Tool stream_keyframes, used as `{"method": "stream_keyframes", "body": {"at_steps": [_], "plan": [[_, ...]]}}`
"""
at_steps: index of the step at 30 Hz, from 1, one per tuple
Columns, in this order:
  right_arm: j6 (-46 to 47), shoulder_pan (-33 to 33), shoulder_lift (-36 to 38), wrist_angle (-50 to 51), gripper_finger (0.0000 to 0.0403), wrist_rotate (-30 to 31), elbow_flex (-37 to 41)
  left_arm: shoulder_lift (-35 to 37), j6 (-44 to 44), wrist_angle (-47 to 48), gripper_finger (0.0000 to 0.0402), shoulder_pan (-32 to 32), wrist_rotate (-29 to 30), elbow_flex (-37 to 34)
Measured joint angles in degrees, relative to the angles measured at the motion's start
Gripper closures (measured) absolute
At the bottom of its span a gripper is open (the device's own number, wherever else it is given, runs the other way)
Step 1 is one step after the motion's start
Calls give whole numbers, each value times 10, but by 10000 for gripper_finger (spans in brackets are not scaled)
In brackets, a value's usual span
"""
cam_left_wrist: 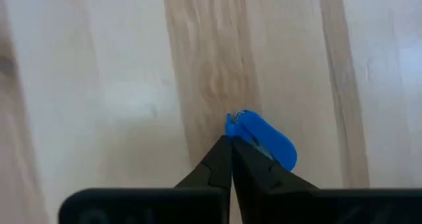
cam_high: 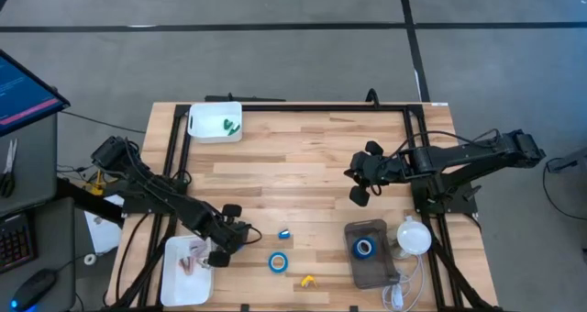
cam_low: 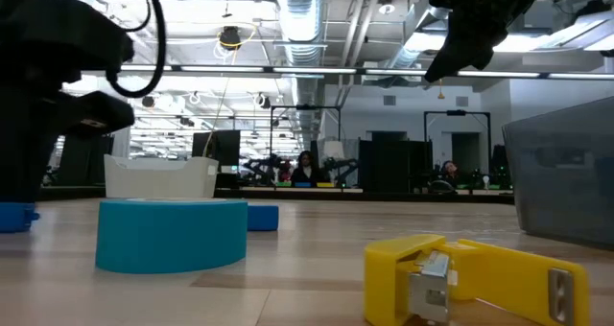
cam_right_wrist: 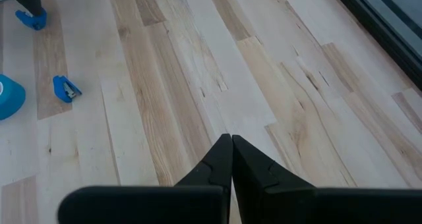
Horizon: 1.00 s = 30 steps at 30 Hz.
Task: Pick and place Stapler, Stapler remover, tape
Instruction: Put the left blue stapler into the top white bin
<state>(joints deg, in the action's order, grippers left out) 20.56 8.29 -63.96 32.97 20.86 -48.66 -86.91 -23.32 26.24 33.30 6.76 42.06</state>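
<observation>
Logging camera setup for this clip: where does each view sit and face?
High: overhead, straight down on the table; both arms.
Low: table height, facing the room; tape roll close.
Left wrist: over the left gripper, shut at a blue item.
Right wrist: right gripper shut over bare wood.
High and low share the roll.

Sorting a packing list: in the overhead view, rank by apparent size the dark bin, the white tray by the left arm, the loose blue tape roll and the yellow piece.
Largest to smallest in the overhead view:
1. white tray and dark bin, too close to rank
2. tape roll
3. yellow piece
</observation>
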Motion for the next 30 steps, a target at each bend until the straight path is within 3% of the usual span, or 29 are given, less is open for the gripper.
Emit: {"method": "stream_keyframes", "body": {"at_steps": [12,23,30], "plan": [[-1,0,0,0,403,0,0,1,38,25,401,-13,49,59],[-1,0,0,0,403,0,0,2,71,141,401,-21,183,119],[-1,0,0,1,403,0,0,62,144,152,401,-82,228,124]]}}
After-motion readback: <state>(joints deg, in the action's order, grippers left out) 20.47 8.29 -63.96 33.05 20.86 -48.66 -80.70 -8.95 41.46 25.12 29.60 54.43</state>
